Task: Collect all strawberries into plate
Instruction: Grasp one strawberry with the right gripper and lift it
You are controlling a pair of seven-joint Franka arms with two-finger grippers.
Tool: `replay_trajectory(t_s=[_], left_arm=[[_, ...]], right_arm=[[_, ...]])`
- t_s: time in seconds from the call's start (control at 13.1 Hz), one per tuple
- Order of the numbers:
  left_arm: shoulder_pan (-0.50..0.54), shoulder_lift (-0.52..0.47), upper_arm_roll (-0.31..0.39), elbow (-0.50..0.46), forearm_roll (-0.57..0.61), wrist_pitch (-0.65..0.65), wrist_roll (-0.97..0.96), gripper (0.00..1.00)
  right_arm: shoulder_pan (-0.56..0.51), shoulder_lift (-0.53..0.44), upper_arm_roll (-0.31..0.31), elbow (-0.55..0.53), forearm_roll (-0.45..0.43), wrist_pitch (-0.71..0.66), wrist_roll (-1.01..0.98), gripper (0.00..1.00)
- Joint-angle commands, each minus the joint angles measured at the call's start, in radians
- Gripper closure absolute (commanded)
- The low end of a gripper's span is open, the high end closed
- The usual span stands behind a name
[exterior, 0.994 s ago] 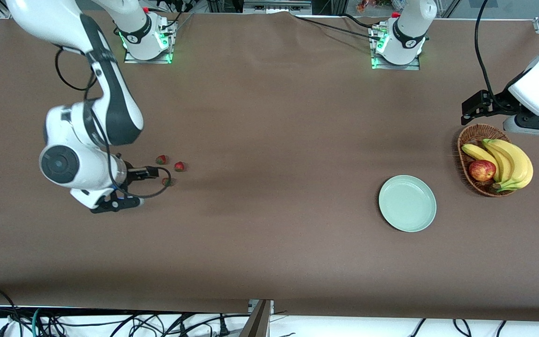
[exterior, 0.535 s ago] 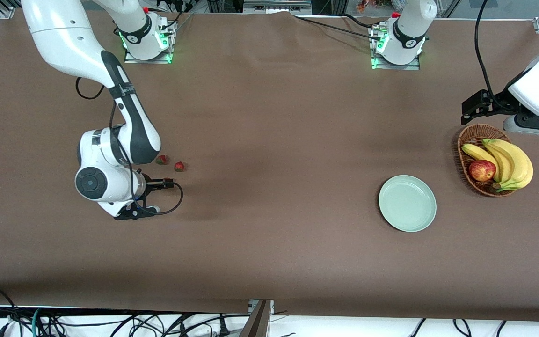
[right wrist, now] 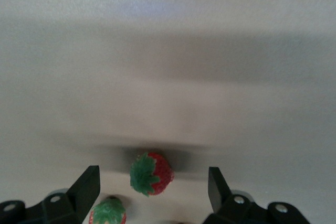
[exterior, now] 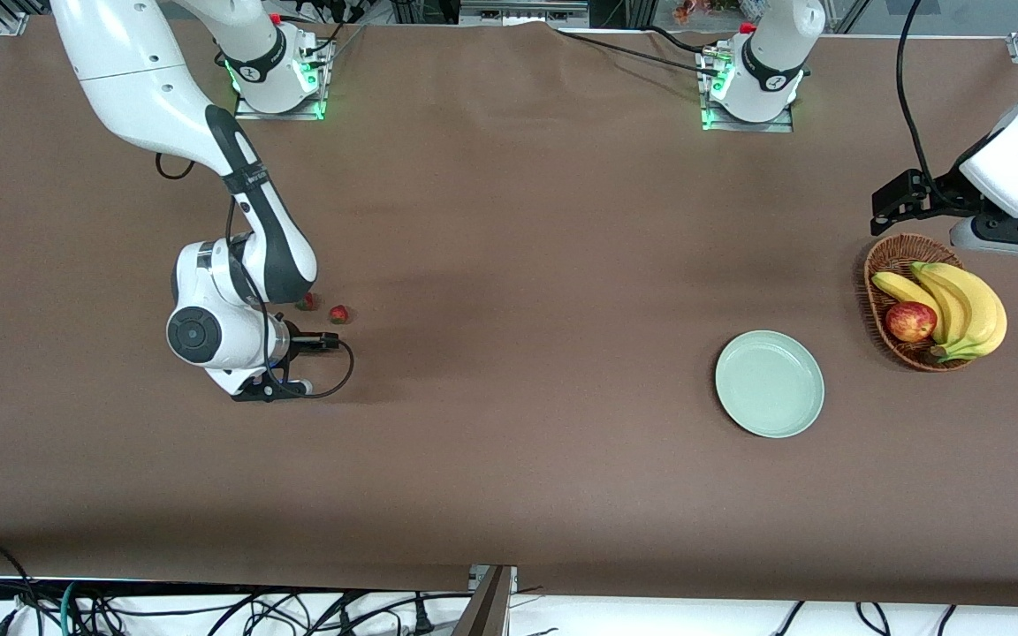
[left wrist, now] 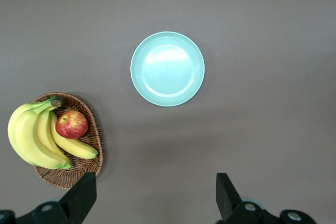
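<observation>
Front view: since a second ago the right arm swung toward the table's middle, and its right gripper now sits low over the strawberry cluster; the berry that showed by the cable loop is now hidden under the wrist. Two small red green-capped strawberries show just beside the claw, one half tucked under the forearm. The round pale mint-green plate lies well apart, toward the left arm's end, empty. Beside it: a brown wicker basket with yellow bananas and a red apple (not task items).

Left wrist view: the left gripper waits high near the fruit basket, fingers spread wide, likely parked clear.

Right wrist view: the right gripper has fingers spread, straddling one strawberry (lined up for a pinch, nothing held yet). A second berry sits near one finger and could get bumped.
</observation>
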Motion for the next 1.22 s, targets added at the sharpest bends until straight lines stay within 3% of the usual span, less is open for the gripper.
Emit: replay_trajectory(t_s=[0.0,0.31,0.84,1.15], left_arm=[[-0.004,-0.013,-0.007,0.001,0.023,-0.015,-0.009,0.0],[-0.002,-0.013,-0.01,0.001,0.023,-0.015,-0.009,0.0],[-0.002,-0.013,-0.011,0.001,0.023,-0.027,-0.009,0.0],[-0.002,-0.013,-0.013,0.001,0.023,-0.027,-0.009,0.0]], right_arm=[[0.0,-0.028,0.004,-0.049,0.021,0.024,0.012,0.24],[-0.001,-0.034,0.004,-0.067,0.021,0.025,0.012,0.38],[-0.005,-0.037,0.003,-0.058,0.021,0.021,0.003,0.8],[0.002,-0.043,0.003,0.064,0.024,-0.085,0.006,0.8]])
